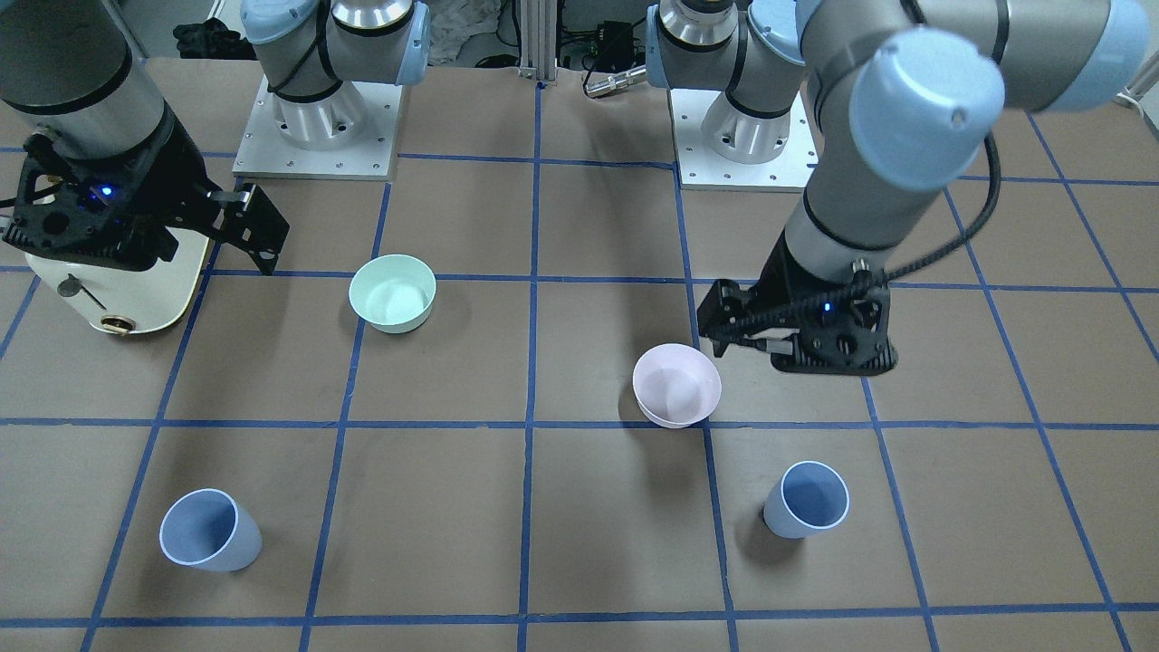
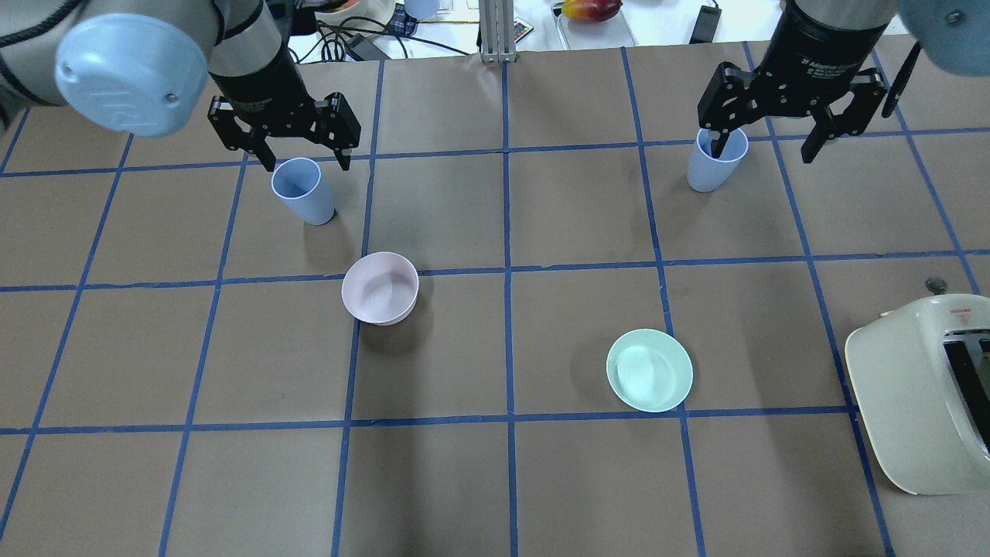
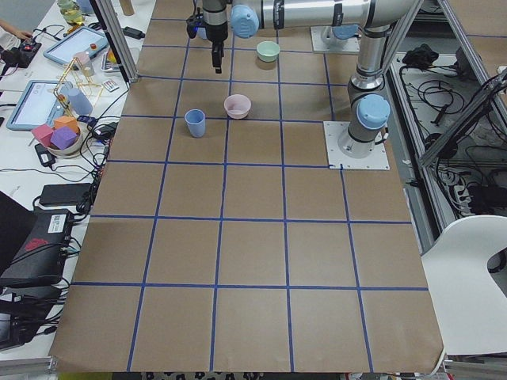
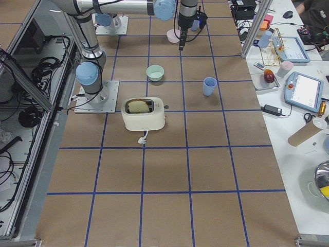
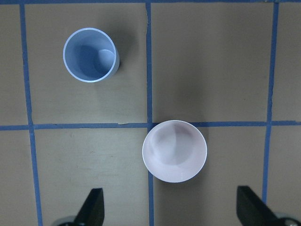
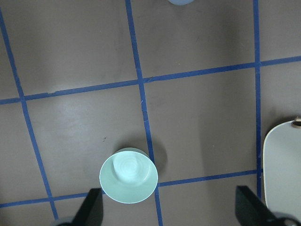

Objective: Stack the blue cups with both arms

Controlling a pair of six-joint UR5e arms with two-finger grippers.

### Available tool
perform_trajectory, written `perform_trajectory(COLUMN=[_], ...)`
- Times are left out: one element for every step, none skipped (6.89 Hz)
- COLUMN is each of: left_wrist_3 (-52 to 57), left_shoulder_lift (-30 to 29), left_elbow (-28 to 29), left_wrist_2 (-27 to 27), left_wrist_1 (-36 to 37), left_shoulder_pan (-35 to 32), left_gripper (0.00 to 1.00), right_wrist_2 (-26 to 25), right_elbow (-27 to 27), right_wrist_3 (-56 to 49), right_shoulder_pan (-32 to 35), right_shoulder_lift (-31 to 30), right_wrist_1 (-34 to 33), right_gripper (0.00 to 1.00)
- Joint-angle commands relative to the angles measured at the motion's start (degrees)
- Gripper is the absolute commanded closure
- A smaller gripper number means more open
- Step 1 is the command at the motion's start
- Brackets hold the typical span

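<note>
Upright on table [image 2: 433, 487], well apart: left blue cup [image 2: 298, 189], right blue cup [image 2: 708, 174].
Left pincer [image 2: 307, 163] and right pincer [image 2: 762, 153] both wide, empty.

From behind the robot, twelve o'clock pointing away from it, everything stands on the counter [image 2: 433, 487]. The left cup [image 2: 298, 192] sits at ten o'clock from the middle, the right cup [image 2: 708, 174] at two. The left bowl [image 2: 380, 288] lies at five o'clock from the left cup. The right bowl [image 2: 650, 370] lies near six from the right cup, with the toaster [image 2: 913, 402] at three from that bowl, well apart.
</note>
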Motion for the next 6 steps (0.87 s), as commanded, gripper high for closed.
perform_trajectory(left_wrist_3=[4.6, 7.5, 8.0, 8.3, 9.0, 8.9], left_shoulder_lift=[-8.2, -11.0, -13.3, -14.1, -14.6, -14.9], left_elbow=[-2.3, -2.3, -2.5, -3.1, -4.3, -4.5], left_wrist_2=[0.2, 1.6, 2.2, 2.3, 3.7, 5.0], left_wrist_1=[15.3, 18.8, 21.6, 21.8, 21.9, 22.0], left_shoulder_pan=[2.3, 2.6, 2.6, 2.6, 2.6, 2.6], left_gripper=[0.0, 0.03, 0.18, 0.43, 0.86, 1.0], right_wrist_2=[-0.2, -0.1, -0.3, -0.3, -0.1, 0.3], right_elbow=[-3.3, -6.2, -8.7, -10.2, -10.5, -10.8], right_wrist_3=[-1.2, -2.2, -3.3, -5.3, -7.3, -9.5], right_shoulder_pan=[-1.4, -2.8, -3.4, -4.3, -5.7, -7.1], right_shoulder_lift=[6.2, 10.5, 14.8, 18.5, 21.5, 22.6], right_wrist_1=[-4.7, -7.8, -9.6, -12.8, -15.2, -15.5], right_gripper=[0.0, 0.0, 0.0, 0.0, 0.0, 0.0])
